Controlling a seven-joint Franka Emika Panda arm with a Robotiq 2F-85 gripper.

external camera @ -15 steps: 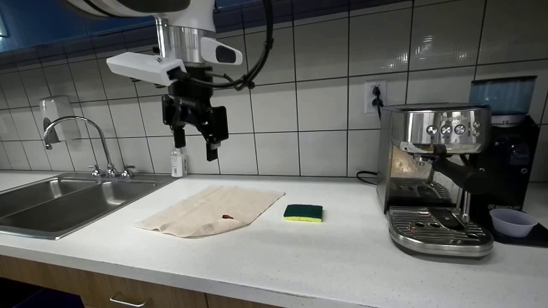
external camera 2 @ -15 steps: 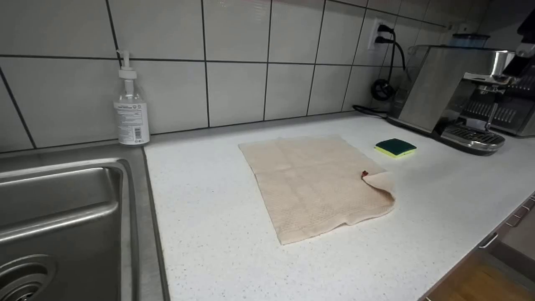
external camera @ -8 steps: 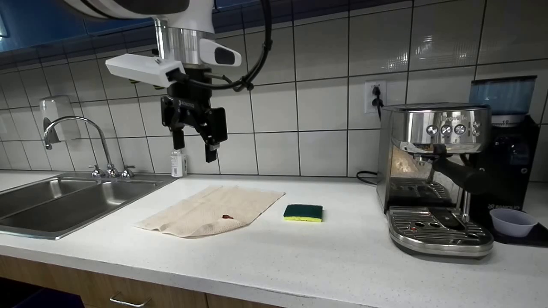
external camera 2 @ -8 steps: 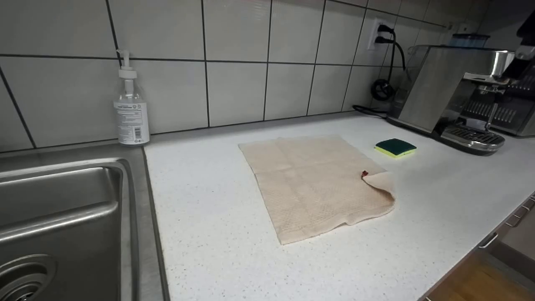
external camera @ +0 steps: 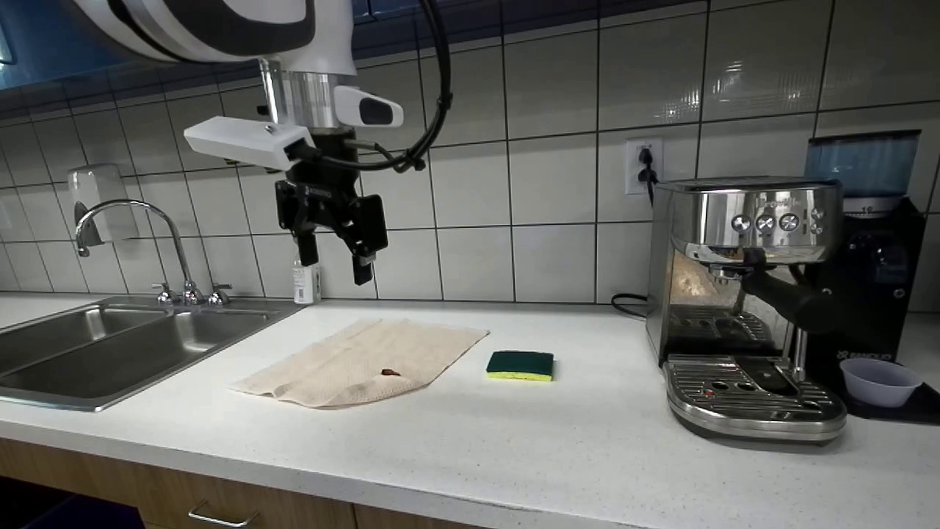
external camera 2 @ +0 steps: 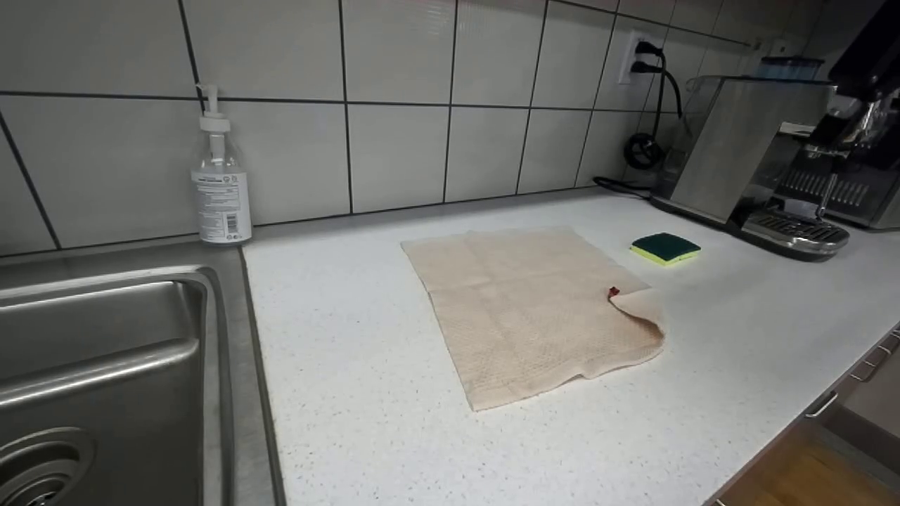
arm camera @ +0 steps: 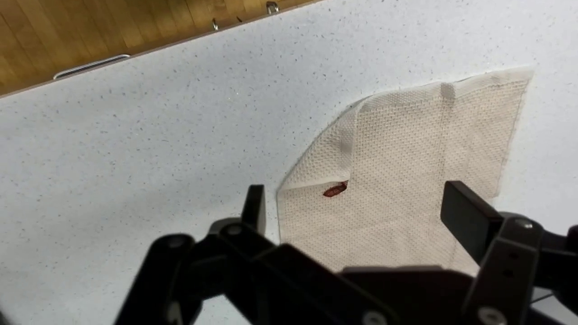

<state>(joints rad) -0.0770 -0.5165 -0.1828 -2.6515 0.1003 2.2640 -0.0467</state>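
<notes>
My gripper (external camera: 335,264) is open and empty, in the air above the counter. A beige cloth (external camera: 367,353) lies below it; the cloth also shows in an exterior view (external camera 2: 520,302). In the wrist view the cloth (arm camera: 397,158) lies under the spread fingers (arm camera: 354,201). One corner of the cloth is folded over. A small dark red tag (arm camera: 335,189) shows at the fold, between the fingers in that view. A green and yellow sponge (external camera: 520,365) lies beside the cloth; it also shows in an exterior view (external camera 2: 665,248) but not in the wrist view.
A steel sink (external camera: 183,334) with a faucet (external camera: 176,242) is set in the counter (external camera: 470,441). A pump bottle (external camera 2: 221,204) stands by the tiled wall. A coffee machine (external camera: 756,220), a grinder (external camera: 870,279) and a small cup (external camera: 880,382) stand at the other end.
My gripper has moved a little down, mostly in the last half second. Its fingers stay open. The cloth and the sponge have not moved.
</notes>
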